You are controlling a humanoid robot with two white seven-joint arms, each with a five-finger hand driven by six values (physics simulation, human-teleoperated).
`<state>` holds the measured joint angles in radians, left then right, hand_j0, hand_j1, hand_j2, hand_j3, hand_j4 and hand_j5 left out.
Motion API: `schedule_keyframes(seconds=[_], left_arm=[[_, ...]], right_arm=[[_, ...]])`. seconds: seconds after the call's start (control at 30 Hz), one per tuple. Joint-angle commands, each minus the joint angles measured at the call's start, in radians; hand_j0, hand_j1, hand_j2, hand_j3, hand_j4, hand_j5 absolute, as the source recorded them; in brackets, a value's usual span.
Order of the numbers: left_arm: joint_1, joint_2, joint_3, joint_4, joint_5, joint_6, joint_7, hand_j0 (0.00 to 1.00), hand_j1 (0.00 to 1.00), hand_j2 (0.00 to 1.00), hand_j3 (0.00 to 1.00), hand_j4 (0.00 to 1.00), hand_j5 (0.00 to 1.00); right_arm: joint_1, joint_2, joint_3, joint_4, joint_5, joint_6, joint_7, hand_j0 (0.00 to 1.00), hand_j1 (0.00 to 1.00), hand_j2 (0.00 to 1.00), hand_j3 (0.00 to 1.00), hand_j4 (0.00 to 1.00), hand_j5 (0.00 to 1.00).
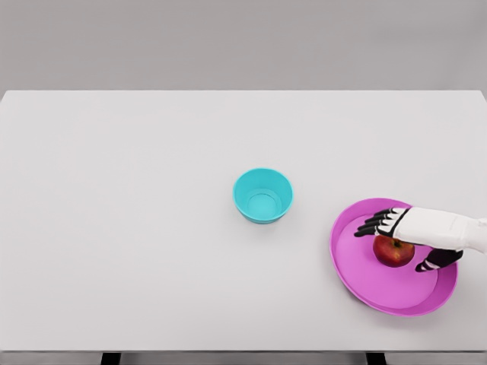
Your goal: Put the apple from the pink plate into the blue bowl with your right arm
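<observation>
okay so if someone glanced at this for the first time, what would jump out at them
The pink plate at the table's right front corner draws the eye first, with a red apple on it and the white right hand arched over the apple, dark fingers spread around it. Next comes the blue bowl near the middle of the table, standing empty to the plate's left.

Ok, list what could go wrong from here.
1. The right hand sits over the red apple with fingers spread, not closed; it might roll off across the shallow pink plate.
2. The small turquoise bowl stands well left of the plate; a loose grip could drop the apple on the way.
</observation>
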<state>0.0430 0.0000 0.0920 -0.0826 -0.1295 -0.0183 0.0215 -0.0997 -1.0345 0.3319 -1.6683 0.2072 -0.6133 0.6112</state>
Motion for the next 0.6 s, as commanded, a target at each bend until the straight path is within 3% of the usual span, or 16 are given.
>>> schedule_keyframes(seconds=[0.0, 0.07, 0.23, 0.57], left_arm=[[0.0, 0.0, 0.0, 0.001, -0.001, 0.0, 0.0, 1.0, 1.0, 1.0, 1.0, 1.0, 1.0], [0.0, 0.0, 0.0, 0.0, -0.001, 0.0, 0.0, 1.0, 1.0, 1.0, 1.0, 1.0, 1.0], [0.0, 0.0, 0.0, 0.0, 0.001, 0.0, 0.0, 1.0, 1.0, 1.0, 1.0, 1.0, 1.0], [0.0, 0.0, 0.0, 0.0, -0.001, 0.001, 0.0, 1.0, 1.0, 1.0, 1.0, 1.0, 1.0]], right_arm=[[0.0, -0.001, 0.004, -0.001, -0.005, 0.002, 0.0, 0.9, 0.9, 0.9, 0.9, 0.9, 0.9], [-0.002, -0.001, 0.004, -0.004, 0.02, 0.002, 0.0, 0.63, 0.63, 0.63, 0.63, 0.63, 0.63], [-0.005, -0.002, 0.004, -0.007, 0.032, 0.002, 0.0, 0.43, 0.43, 0.43, 0.43, 0.43, 0.43], [-0.066, -0.006, -0.011, -0.007, 0.034, 0.002, 0.0, 0.41, 0.41, 0.41, 0.41, 0.41, 0.41]])
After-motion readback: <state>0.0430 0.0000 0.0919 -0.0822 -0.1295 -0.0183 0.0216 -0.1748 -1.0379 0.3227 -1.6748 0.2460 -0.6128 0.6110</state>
